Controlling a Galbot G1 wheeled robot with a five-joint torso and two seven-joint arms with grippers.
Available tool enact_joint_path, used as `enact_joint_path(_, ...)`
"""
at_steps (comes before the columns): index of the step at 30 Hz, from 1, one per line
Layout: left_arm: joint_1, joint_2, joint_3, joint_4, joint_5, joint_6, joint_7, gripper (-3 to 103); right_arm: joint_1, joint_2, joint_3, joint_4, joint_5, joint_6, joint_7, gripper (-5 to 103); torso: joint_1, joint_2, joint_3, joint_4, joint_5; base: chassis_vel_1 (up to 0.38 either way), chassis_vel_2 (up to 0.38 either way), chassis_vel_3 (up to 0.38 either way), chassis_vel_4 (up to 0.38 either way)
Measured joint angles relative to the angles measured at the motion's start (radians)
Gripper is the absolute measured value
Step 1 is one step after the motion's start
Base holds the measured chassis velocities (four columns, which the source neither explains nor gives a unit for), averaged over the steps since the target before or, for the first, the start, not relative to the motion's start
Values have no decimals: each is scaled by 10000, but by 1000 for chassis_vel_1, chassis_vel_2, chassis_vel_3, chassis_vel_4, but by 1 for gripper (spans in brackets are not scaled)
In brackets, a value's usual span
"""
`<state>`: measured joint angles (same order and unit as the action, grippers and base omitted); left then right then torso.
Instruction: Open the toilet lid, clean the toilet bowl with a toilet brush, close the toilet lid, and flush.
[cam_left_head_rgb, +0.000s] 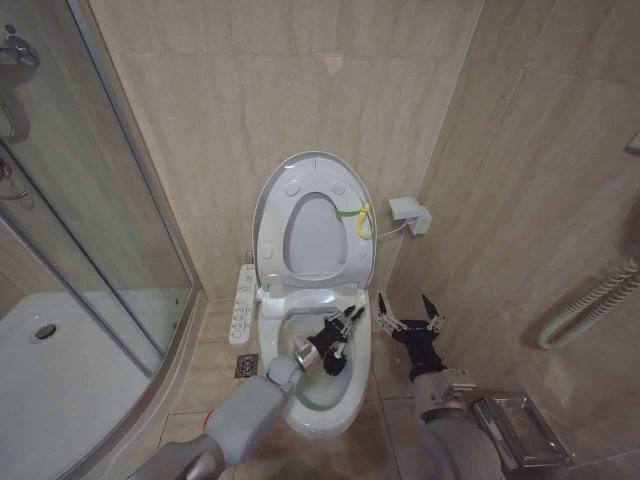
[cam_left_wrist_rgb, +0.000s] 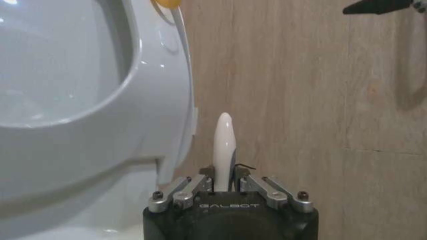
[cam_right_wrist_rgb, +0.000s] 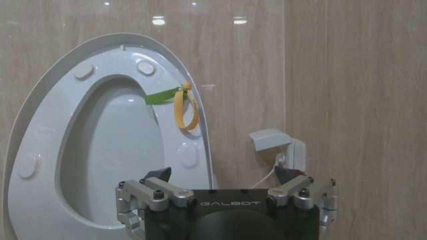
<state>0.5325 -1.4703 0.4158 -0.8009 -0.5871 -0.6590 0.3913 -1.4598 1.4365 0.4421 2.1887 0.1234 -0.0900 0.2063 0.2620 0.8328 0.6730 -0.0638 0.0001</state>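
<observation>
1. Head view: your left gripper (cam_left_head_rgb: 343, 325) is over the open toilet bowl (cam_left_head_rgb: 352, 392), and it is closed on the toilet brush (cam_left_head_rgb: 337, 352). The brush points down from the fingers into the bowl; its dark head is low inside, near the right inner wall as I judge.
2. In the left wrist view you see the white handle (cam_left_wrist_rgb: 225, 150) standing up between the closed fingers, so the long axis of the brush runs across the axis of the gripper. I think the scrubbing must be led by the wrist.
3. The toilet lid (cam_left_head_rgb: 270, 200) and the seat ring (cam_left_head_rgb: 350, 250) are raised together against the wall, behind the bowl, with the yellow-green strap (cam_left_head_rgb: 352, 213) on the right edge.
4. Your right gripper (cam_left_head_rgb: 410, 318) waits beside the bowl on its right, fingers spread apart and holding nothing. It is the arm farther from the strap.
5. The left arm reaches forward from low left, the forearm sloping up to the bowl.
</observation>
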Motion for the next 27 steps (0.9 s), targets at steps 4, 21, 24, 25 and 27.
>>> enact_joint_path(4, 155, -17, 71, 373, 269, -24, 6, 19, 0, 0, 0, -1, 0, 0, 0, 100, 2, -1, 1, 1, -2, 0, 0, 0, 0)
enact_joint_path(21, 29, 9, -116, -63, 267, -141, -299, 19, 1, 0, 0, -1, 0, 0, 0, 100, 4, -2, 2, 1, 0, 0, 0, 0, 0)
enact_joint_path(24, 78, -51, -86, 24, 164, -159, -307, 19, 1, 0, 0, 0, 0, 0, 0, 100, 4, -2, 2, 0, 0, 0, 0, 0, 0)
enact_joint_path(25, 124, -42, -58, 85, 156, -161, -309, 19, 0, 0, 0, -1, 0, 0, 0, 100, 4, -2, 2, 2, 1, 0, 0, 0, 0)
enact_joint_path(27, 185, -1, -9, 174, 182, -168, -348, 19, 1, 0, 0, 0, 0, 0, 0, 100, 4, -2, 2, 2, 0, 0, 0, 0, 0)
